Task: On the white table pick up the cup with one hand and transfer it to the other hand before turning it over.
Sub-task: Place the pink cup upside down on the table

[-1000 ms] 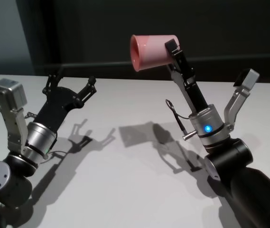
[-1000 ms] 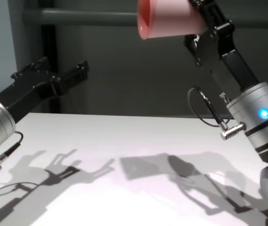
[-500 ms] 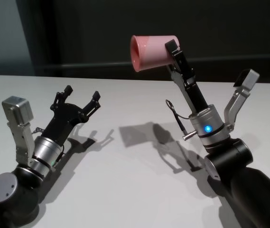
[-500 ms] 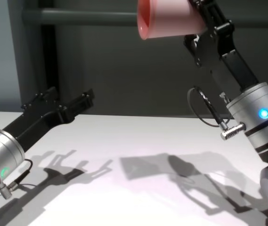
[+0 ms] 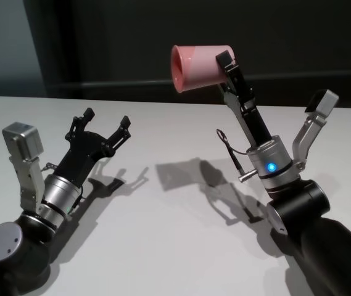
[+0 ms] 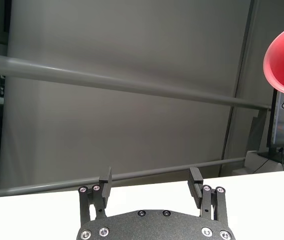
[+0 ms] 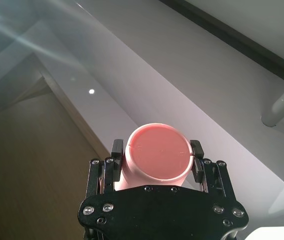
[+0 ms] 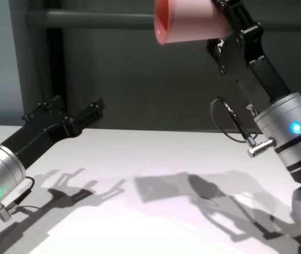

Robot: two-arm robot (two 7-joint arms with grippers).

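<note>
My left end effector (image 5: 104, 126) hovers low over the white surface (image 5: 163, 209), fingers spread and empty. Farther off, my right end effector (image 5: 224, 65) is clamped on the base of the pink cup (image 5: 197, 65), held high on its side. It looks light, smooth plastic (probably slippery), so I'd take it mid-wall.

White table (image 5: 163, 234): matte, plain; only arm shadows on surface.
</note>
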